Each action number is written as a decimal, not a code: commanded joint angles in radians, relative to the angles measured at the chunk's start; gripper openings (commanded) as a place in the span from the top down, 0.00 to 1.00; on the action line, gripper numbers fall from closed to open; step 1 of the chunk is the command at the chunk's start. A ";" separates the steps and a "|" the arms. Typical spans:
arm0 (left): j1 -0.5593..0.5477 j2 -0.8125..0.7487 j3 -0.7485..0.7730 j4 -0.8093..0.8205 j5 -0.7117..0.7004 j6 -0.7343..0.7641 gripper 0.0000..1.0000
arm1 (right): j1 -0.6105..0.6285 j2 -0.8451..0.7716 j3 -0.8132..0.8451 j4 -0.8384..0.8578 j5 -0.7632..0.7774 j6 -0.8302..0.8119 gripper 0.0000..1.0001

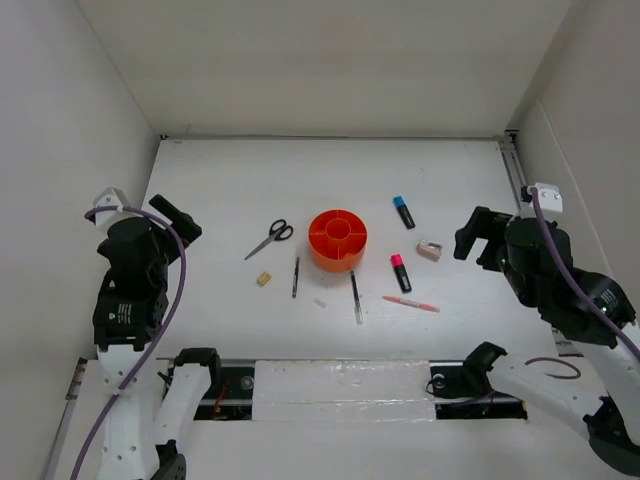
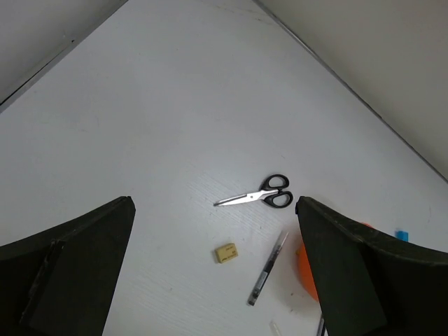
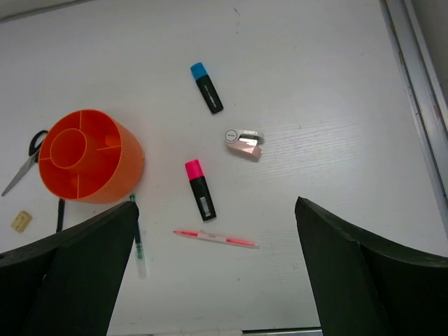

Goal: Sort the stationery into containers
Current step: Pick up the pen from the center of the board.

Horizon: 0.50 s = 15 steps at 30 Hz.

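Note:
The round orange organizer (image 1: 337, 240) stands mid-table, empty; it also shows in the right wrist view (image 3: 87, 164). Around it lie black-handled scissors (image 1: 270, 238), a tan eraser (image 1: 264, 279), two dark pens (image 1: 296, 276) (image 1: 356, 296), a tiny white piece (image 1: 320, 302), a pink pen (image 1: 411, 303), a pink-capped highlighter (image 1: 400, 272), a blue-capped highlighter (image 1: 403, 211) and a pinkish sharpener (image 1: 429, 250). My left gripper (image 1: 176, 218) is open and empty, high at the left; scissors (image 2: 255, 197) and eraser (image 2: 225, 253) show between its fingers. My right gripper (image 1: 478, 234) is open and empty, high at the right, to the right of the sharpener.
White walls enclose the table on three sides. A metal rail (image 1: 513, 170) runs along the right edge. A taped strip (image 1: 340, 390) lies along the near edge between the arm bases.

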 commanded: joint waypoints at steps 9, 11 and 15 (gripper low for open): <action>0.004 -0.035 -0.037 0.058 -0.003 -0.011 0.00 | 0.008 0.064 0.005 0.012 -0.102 -0.137 0.00; 0.004 -0.044 -0.048 0.071 0.008 -0.011 0.00 | 0.020 0.074 0.005 0.035 -0.142 -0.193 0.00; 0.004 -0.032 -0.087 0.103 0.075 -0.002 0.00 | 0.020 0.086 -0.065 0.157 -0.110 -0.363 0.01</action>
